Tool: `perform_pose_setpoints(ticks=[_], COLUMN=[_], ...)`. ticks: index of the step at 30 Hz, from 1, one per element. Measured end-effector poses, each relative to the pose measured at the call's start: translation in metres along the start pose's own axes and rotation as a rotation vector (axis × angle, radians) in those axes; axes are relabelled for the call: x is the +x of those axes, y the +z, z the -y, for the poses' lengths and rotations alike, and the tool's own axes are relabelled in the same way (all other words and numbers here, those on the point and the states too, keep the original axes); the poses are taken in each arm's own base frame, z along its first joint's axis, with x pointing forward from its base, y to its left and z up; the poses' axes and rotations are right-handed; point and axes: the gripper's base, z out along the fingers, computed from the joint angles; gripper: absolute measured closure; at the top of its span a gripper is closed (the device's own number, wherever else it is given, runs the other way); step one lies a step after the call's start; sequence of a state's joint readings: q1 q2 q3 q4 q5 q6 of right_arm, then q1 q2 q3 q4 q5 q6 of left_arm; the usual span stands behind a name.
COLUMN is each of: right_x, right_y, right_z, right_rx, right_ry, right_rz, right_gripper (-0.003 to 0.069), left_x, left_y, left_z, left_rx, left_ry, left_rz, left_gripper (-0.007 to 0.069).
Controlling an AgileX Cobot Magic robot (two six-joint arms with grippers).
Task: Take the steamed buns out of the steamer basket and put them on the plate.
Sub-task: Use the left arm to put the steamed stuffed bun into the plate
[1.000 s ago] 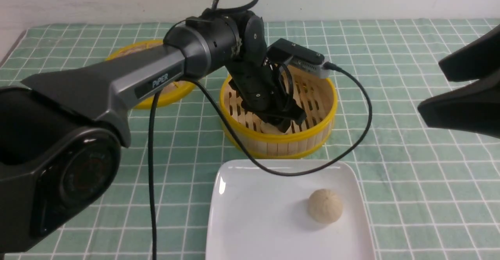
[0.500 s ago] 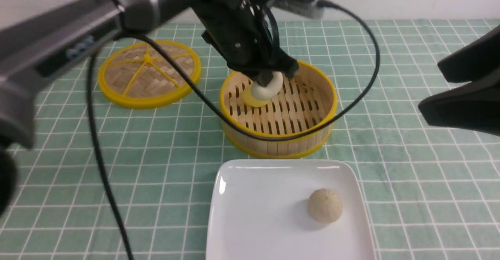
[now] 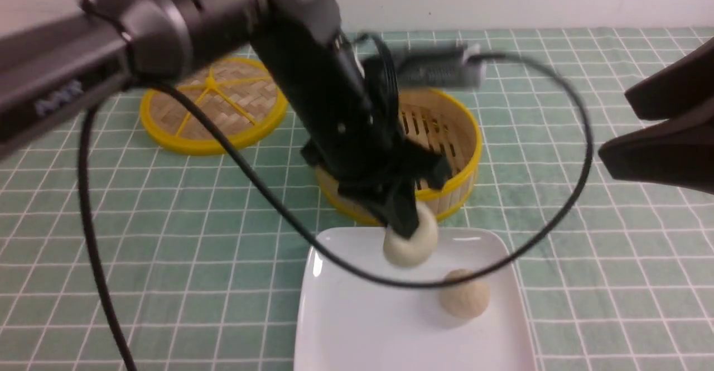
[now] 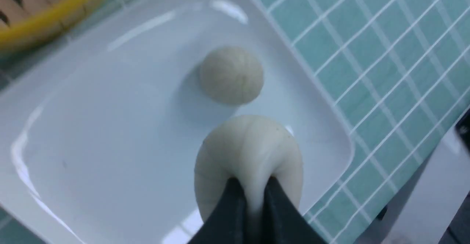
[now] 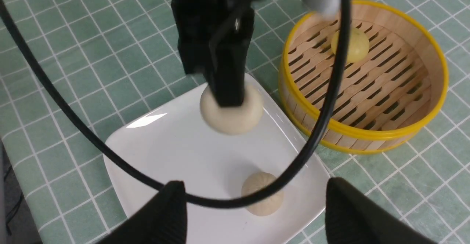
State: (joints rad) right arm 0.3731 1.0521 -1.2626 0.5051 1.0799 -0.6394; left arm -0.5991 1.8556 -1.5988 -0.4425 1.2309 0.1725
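Step, second bun: my left gripper (image 3: 404, 223) held a beige-white round steamed bun (image 3: 410, 246) pinched above the glossy white square plate (image 3: 346, 326), near its resting twin (image 3: 464, 294) (right gripper (image 3: 613, 123) gaping, empty); next, I judged: lower, release, then fetch the smooth yellow bun (image 5: 350, 46) from the round bamboo steamer basket (image 3: 454, 136).

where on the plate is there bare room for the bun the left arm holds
The plate is bare from its left rim to the resting bun. Crowded: the right side around that bun, the far edge by the steamer basket.
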Motion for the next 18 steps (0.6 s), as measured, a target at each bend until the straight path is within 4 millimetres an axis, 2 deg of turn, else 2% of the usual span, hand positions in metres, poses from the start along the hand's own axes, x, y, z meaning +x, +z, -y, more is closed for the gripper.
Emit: perform_pose_setpoints(ticks=[1, 3, 7, 14, 18], right_x=[0.000, 0.001, 0.001, 0.001, 0.001], right_y=[0.000, 0.000, 0.000, 0.000, 0.000], right_z=[0.000, 0.000, -0.001, -0.001, -0.001], right_rx=[-0.002, -0.004, -0.006, -0.006, -0.006], right_ry=[0.000, 0.000, 0.000, 0.000, 0.000], right_rz=[-0.003, -0.006, -0.008, -0.008, -0.009], right_gripper=[0.0162, 0.0162, 0.0162, 0.0162, 0.0164], left_x=[0.006, 0.014, 0.014, 0.006, 0.004], left_y=[0.025, 0.054, 0.082, 0.087, 0.081], left_z=[-0.010, -0.024, -0.037, -0.039, -0.037], left_rx=[-0.006, -0.014, -0.017, -0.025, -0.032], left_ry=[-0.014, -0.021, -0.007, 0.037, 0.049], left_rz=[-0.078, -0.160, -0.198, -0.118, -0.080], left_gripper=[0.0592, 0.0592, 0.0591, 0.0590, 0.0588])
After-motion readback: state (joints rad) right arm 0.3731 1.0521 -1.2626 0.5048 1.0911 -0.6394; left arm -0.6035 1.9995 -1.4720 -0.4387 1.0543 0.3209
